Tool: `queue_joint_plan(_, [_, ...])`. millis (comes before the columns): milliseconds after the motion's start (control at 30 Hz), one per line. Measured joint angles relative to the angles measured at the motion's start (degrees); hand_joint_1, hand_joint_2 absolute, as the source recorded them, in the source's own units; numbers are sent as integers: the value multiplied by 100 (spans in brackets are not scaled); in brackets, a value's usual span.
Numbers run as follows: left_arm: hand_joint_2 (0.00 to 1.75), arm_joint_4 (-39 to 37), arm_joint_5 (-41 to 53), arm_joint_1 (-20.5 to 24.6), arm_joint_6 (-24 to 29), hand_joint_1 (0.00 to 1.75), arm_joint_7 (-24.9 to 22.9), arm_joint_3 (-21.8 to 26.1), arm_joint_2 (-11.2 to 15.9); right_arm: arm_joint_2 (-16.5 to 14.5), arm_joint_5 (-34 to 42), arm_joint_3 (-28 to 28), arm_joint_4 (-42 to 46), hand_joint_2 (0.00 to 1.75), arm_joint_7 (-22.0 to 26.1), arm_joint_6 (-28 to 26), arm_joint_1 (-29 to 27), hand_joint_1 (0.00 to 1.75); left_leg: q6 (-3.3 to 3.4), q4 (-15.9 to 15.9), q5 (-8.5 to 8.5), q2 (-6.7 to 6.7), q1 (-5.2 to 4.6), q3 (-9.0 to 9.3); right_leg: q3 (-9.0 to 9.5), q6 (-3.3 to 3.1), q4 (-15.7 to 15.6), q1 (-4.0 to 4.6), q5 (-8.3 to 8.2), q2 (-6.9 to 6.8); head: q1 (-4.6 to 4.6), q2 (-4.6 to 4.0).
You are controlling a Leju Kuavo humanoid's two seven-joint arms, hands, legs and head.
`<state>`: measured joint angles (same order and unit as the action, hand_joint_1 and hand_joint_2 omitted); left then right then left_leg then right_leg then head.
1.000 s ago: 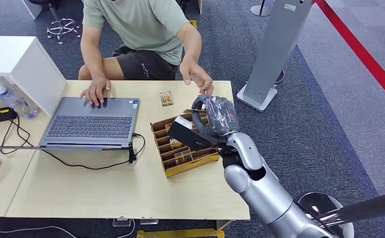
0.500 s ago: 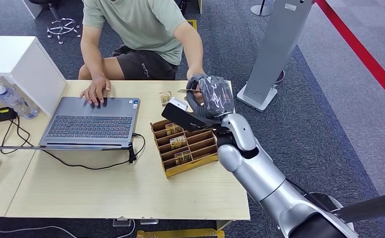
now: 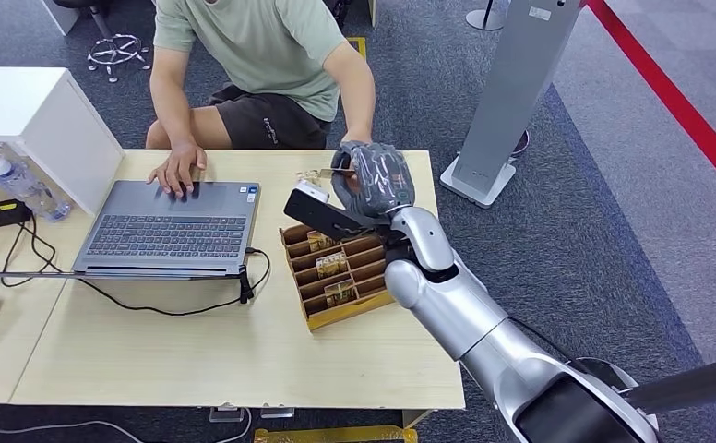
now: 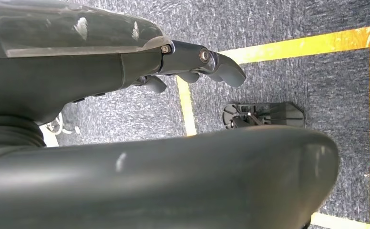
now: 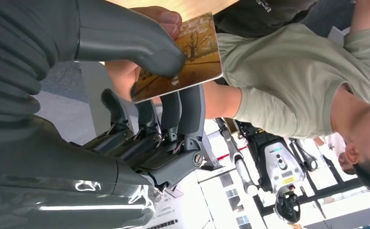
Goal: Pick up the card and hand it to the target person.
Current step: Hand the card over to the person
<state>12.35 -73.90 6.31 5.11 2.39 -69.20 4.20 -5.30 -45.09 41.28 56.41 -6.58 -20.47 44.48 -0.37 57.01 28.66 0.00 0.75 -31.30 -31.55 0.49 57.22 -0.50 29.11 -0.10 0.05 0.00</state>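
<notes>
While my right hand [image 5: 126, 95] pinched the glossy orange tree-print card [image 5: 180, 59] between thumb and fingers [image 5: 188, 105] | person's fingertips [image 5: 161, 16] touched its far edge | left hand [image 4: 192, 62] held nothing, fingers loosely apart.

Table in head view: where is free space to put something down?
Bare wood lies on the table between the laptop, its cable and the near edge. Crowded: around the card tray, where the right hand holds the card.

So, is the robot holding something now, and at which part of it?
Yes. The right hand pinches the card between its thumb and fingers, on the card's faces. The person's hand touches the card too.
</notes>
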Motion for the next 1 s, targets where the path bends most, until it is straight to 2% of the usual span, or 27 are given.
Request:
queue_joint_plan(667, [0,0,-127,-5,17,0,-11,-88,2,-143,391,115,-405,175,200,-111,26,0,0,0,0,1,0,2,-1,0,0,0,0,1,0,0])
queue_joint_plan(833, [0,0,-173,-10,55,0,-12,-85,2,-89,1125,60,-111,175,502,-162,-223,0,0,1,0,1,0,3,-3,0,-1,0,0,1,1,0])
queue_joint_plan(1000, [0,0,-175,-24,73,0,-80,-82,2,87,2259,-129,569,175,898,-107,-838,0,0,1,1,2,0,3,-3,0,-3,0,0,2,1,0])
